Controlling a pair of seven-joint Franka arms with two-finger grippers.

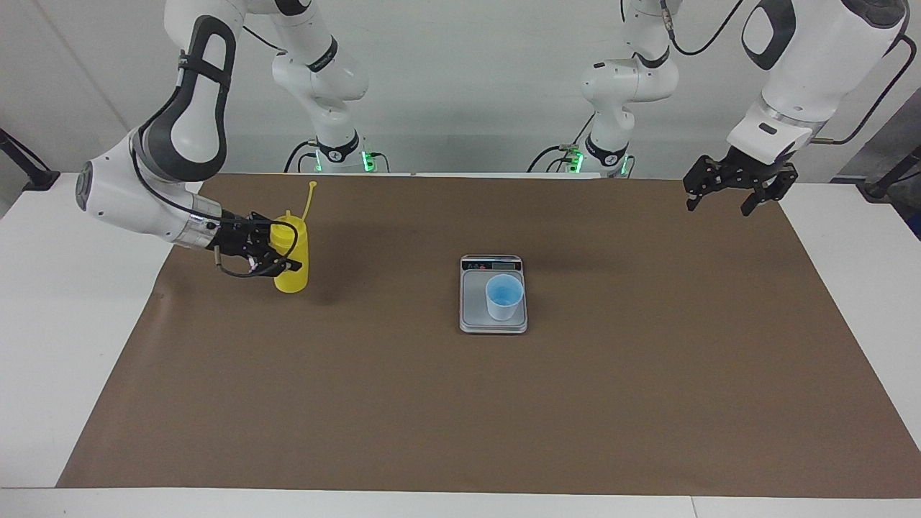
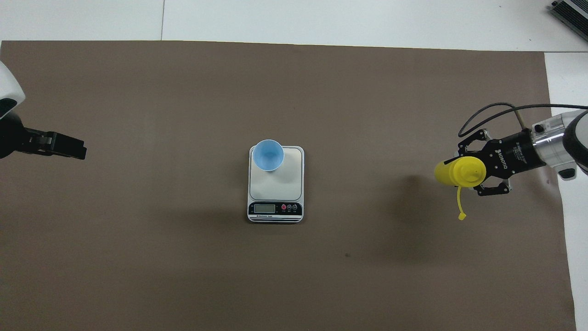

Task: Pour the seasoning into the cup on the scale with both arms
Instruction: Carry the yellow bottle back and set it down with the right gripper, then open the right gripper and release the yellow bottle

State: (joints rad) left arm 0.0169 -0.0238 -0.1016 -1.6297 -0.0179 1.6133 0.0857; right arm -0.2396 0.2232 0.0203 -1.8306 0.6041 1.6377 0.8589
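right gripper (image 1: 277, 253) grips seasoning (image 1: 291, 255) | cup (image 1: 504, 296) on scale (image 1: 493, 321)

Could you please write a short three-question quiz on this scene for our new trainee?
1. True or false: the cup stands on the scale.
2. Which tool grips the yellow bottle? A. left tool B. right tool C. neither
3. Fill in: the scale's display strip is at the end ______ to the robots.

Key
1. True.
2. B: the right tool is shut on the bottle at the right arm's end of the table; the left tool hangs open over the mat's edge.
3. Nearer.
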